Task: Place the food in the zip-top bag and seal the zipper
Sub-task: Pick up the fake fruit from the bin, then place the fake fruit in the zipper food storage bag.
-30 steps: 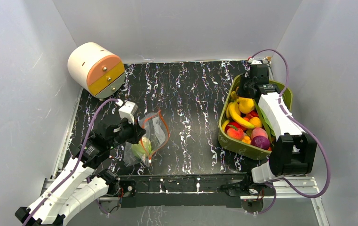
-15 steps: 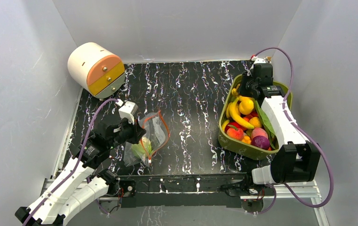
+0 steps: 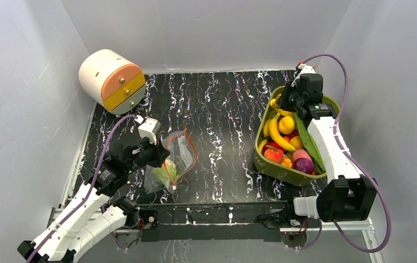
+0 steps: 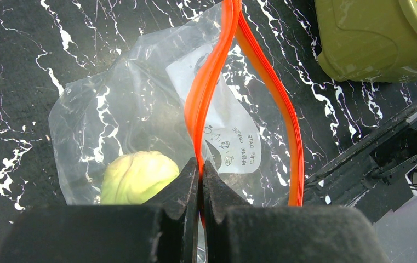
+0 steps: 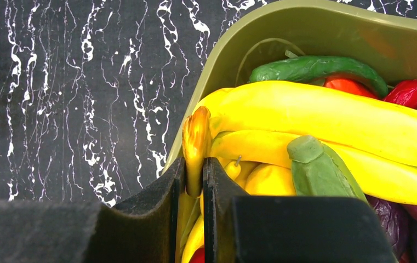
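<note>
Two claws, both clamped: the left claw (image 4: 200,167) pinches the zipper (image 4: 212,82) of the zip-top bag (image 4: 118,109), near-left — bare worktop (image 3: 217,120) runs right to the tub (image 5: 304,22). The right claw (image 5: 194,164) grips a banana stem (image 5: 195,134) at the tub's far-left rim, raised since a second ago; bag unmoved.

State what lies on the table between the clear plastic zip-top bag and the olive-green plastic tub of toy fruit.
Nothing; that stretch is bare black, white-veined tabletop, as the top external view shows.
</note>
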